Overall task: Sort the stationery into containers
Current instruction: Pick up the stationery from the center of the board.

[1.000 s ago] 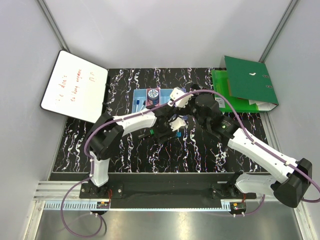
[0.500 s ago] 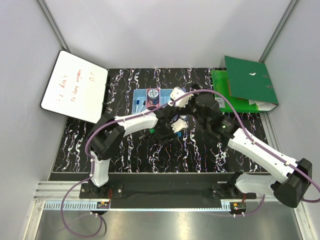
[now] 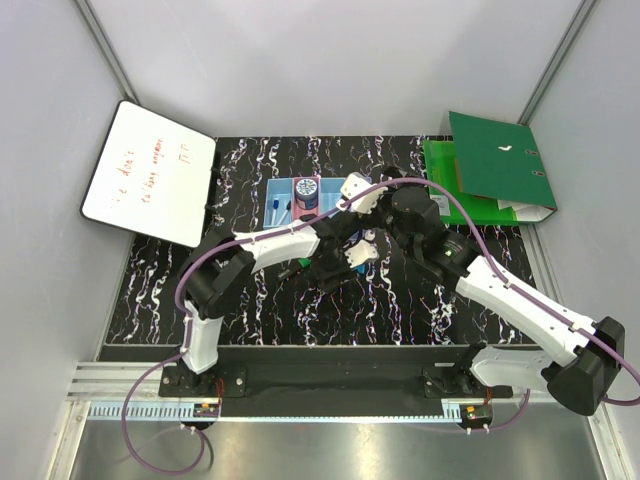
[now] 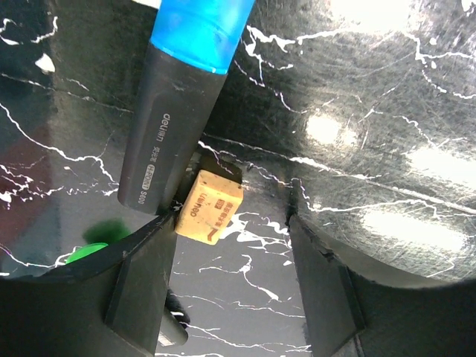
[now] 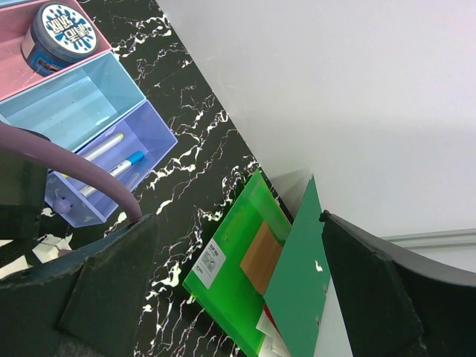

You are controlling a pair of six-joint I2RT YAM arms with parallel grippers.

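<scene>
In the left wrist view a black marker with a blue cap (image 4: 178,111) lies on the black marbled table. A small yellow eraser (image 4: 208,206) rests against its end, at the tip of one finger. My left gripper (image 4: 230,282) hovers low over the table, open, with the eraser between its fingertips. The containers (image 3: 300,195) stand in a row at the back. The pink bin holds the round blue tub (image 5: 59,33), the light blue bin (image 5: 82,104) looks bare, and the purple bin (image 5: 111,160) holds white markers. My right gripper (image 5: 238,290) is open and holds nothing.
A green binder (image 3: 490,170) lies open at the back right, also in the right wrist view (image 5: 245,282). A white whiteboard (image 3: 150,172) leans at the back left. Something green (image 4: 89,249) shows beside my left finger. The two arms cross close together mid-table.
My left gripper has shifted slightly over the marker and eraser. The right arm has barely moved.
</scene>
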